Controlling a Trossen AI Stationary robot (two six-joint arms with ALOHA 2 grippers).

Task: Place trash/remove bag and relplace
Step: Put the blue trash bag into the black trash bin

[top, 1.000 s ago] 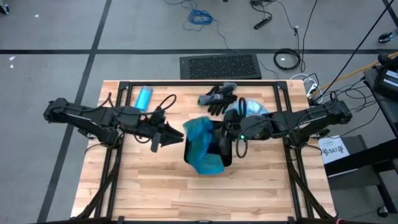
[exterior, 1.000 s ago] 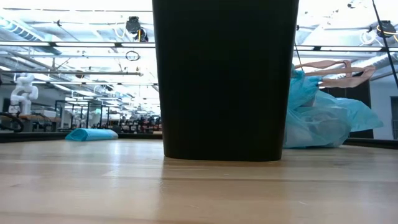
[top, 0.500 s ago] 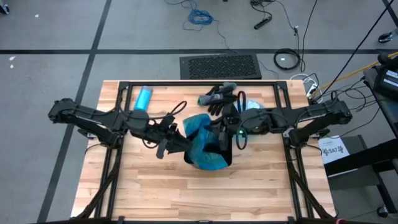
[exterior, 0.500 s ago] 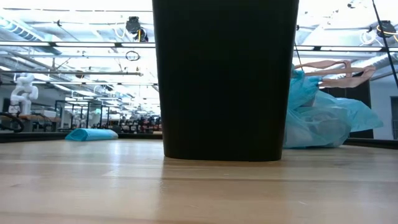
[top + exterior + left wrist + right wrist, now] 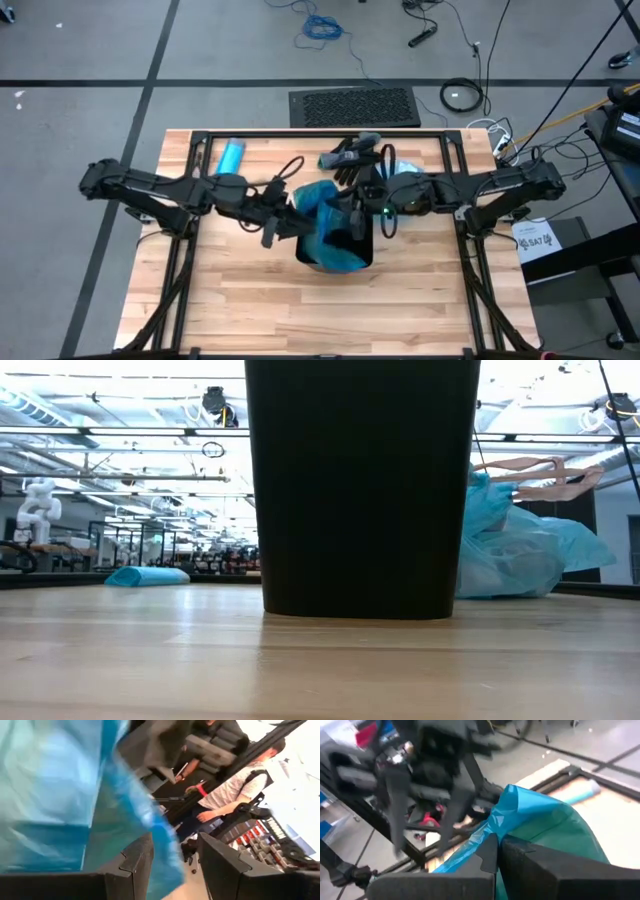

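High view looked straight down from above, far enough to take in the whole pale wooden worktop (image 5: 250, 290) and the grey floor around it. Low view sat at worktop height, facing level across into the room, very near the tall black plastic bin (image 5: 362, 485) that filled its centre. Left wrist view faced past its own dark fingers (image 5: 131, 870), close against the thin blue plastic bag (image 5: 60, 795). Right wrist view looked likewise close on that bag. The high and both wrist views shared the bag; the high and low views shared the bin.

Robotics lab: open hall, white robot (image 5: 38, 500), floor cables (image 5: 322, 27).
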